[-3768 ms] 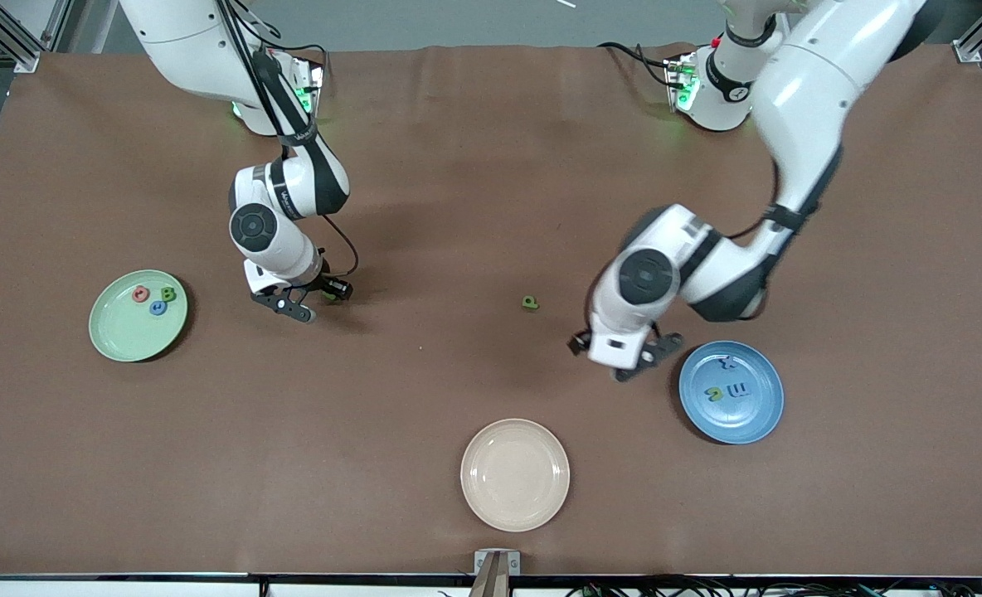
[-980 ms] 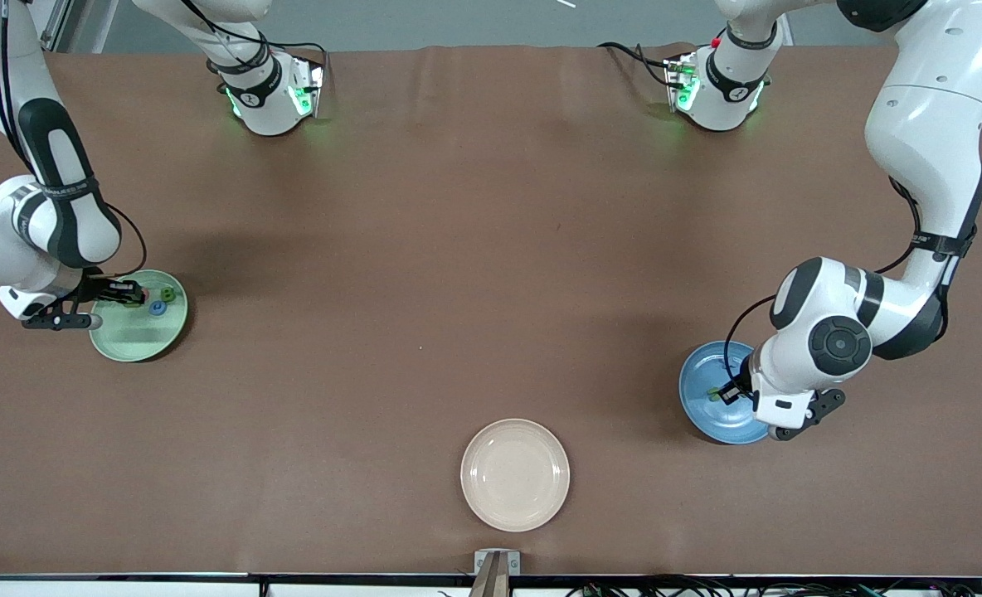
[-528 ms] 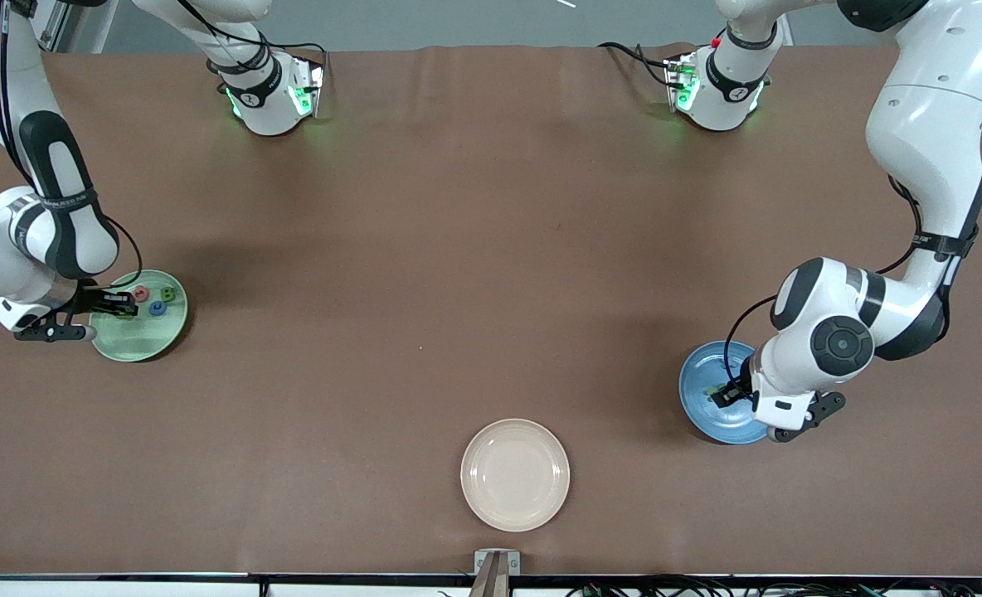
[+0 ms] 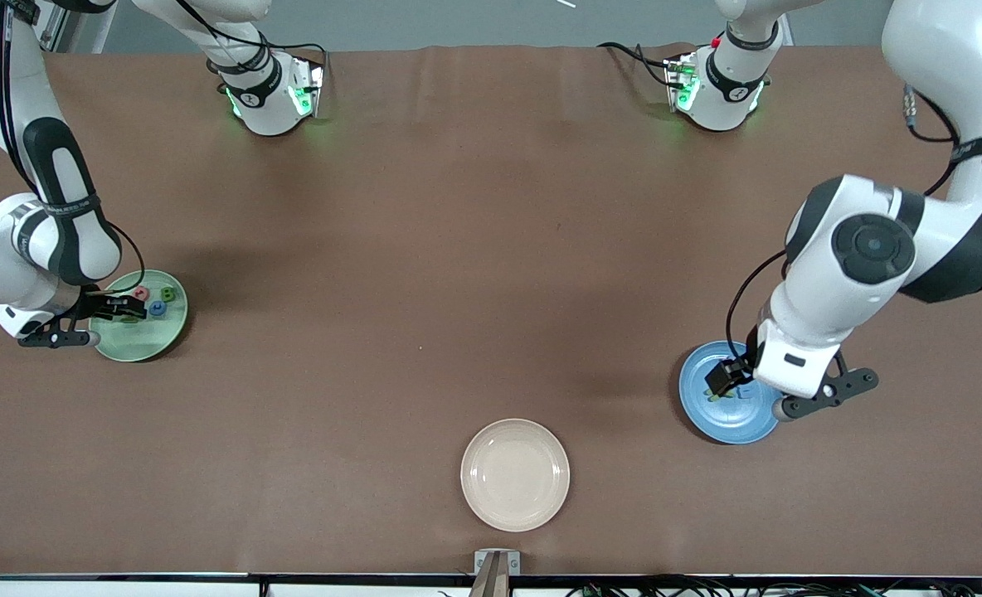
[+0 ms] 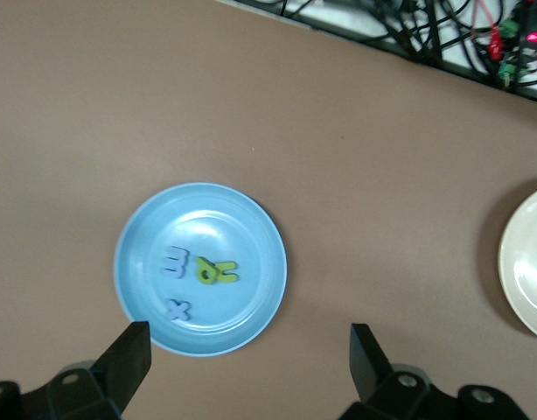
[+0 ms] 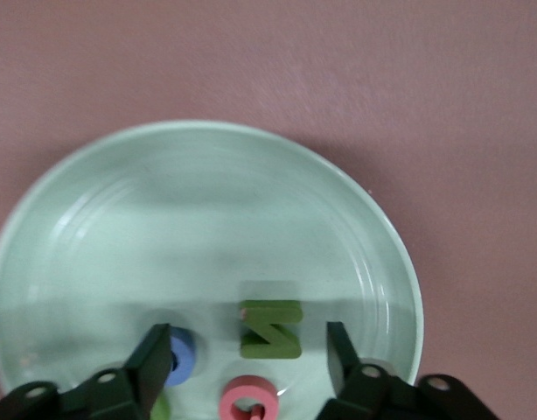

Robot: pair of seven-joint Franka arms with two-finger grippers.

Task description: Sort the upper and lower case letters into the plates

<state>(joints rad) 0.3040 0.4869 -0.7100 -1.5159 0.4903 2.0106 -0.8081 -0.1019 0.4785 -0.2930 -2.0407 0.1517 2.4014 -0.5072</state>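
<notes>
The main risk sits at the light green round shallow plate [image 4: 138, 327]. The right gripper [image 6: 242, 367] hangs low over it with fingers spread and nothing between them, and a green zigzag-shaped foam letter [image 6: 270, 329] lies flat on the plate directly in the gap. If that arm lifts at a slant instead of straight up, a fingertip could catch the piece, or the blue ring-shaped letter [image 6: 179, 353] and the red-pink ring-shaped letter [image 6: 249, 399] just beside it, and flick one over the rim onto the brown table cover [image 4: 458, 249]. A further green piece [image 4: 168, 293] rests on the same plate toward the table's middle.

At the blue round shallow plate [image 5: 146, 236], the danger looks smaller: the left gripper [image 5: 247, 367] is well above it, fingers wide apart and empty. A careless swing back toward the green plate's end of the table is the only likely way to disturb it.

The blue plate holds two pale blue-violet flat letters, one like an E [image 5: 174, 261] and one like an X [image 5: 178, 309], plus two yellow-green pieces [image 5: 216, 272] touching each other. All pieces look thin, light and easily nudged. No letter shows loose on the table, so sorting appears finished. A cream round plate [image 4: 515, 474] stands empty, much nearer the front camera than the green plate.
</notes>
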